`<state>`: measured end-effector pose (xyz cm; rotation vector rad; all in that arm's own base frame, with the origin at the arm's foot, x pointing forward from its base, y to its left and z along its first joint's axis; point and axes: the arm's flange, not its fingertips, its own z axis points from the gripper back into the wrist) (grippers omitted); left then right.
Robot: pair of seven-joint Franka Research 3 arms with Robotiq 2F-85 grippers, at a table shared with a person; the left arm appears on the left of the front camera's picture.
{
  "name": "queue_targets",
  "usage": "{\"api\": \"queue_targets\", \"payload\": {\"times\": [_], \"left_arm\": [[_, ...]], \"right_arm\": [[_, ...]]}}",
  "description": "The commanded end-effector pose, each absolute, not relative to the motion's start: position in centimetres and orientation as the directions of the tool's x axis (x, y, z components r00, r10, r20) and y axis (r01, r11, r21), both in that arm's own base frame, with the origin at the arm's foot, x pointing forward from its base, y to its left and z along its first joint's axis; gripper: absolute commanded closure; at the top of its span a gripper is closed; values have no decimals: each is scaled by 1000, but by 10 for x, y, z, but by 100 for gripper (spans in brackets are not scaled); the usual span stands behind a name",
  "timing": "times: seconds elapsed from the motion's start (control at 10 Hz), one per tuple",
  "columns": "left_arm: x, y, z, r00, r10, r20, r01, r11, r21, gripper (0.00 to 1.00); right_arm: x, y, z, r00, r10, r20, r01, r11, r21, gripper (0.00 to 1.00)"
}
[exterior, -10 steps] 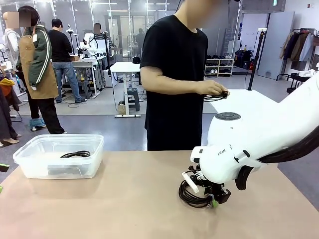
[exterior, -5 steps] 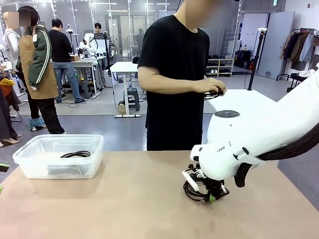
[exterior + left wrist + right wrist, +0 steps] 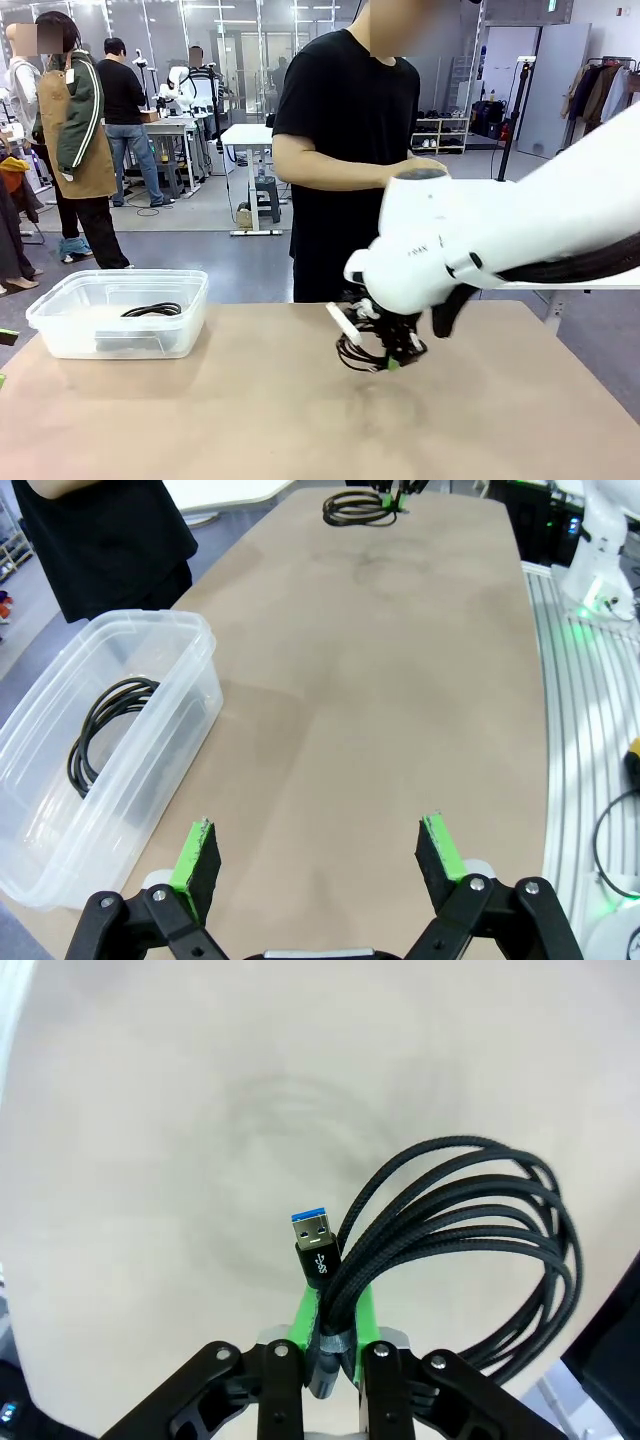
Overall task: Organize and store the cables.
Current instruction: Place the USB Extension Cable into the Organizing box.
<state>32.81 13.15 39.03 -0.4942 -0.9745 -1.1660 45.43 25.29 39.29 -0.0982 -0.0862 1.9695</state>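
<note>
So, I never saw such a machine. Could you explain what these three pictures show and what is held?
The rig is a robot with two arms, each ending in a two-finger gripper. The wide picture looks across the brown table at a person; the big white shape is the right arm. The other two pictures come from cameras on the wrists. The right gripper is shut on a coiled black cable with a blue-tipped USB plug. The left gripper is open, holding nothing, near a clear plastic box where another coiled cable lies.
</note>
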Motion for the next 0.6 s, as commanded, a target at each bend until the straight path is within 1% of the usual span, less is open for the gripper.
{"api": "queue_targets", "payload": {"times": [0.0,0.1,0.3,0.5], "left_arm": [[328,131,394,68,-517,854,921,361,145,0],[328,131,394,68,-517,854,921,361,145,0],[328,131,394,68,-517,854,921,361,145,0],[328,131,394,68,-517,854,921,361,145,0]], "right_arm": [[467,304,399,-319,948,-15,-944,-319,-87,100],[471,334,399,-304,952,-41,-947,-307,-91,100],[483,395,386,-309,950,-38,-946,-311,-90,100],[490,435,366,-301,953,-26,-949,-302,-90,100]]}}
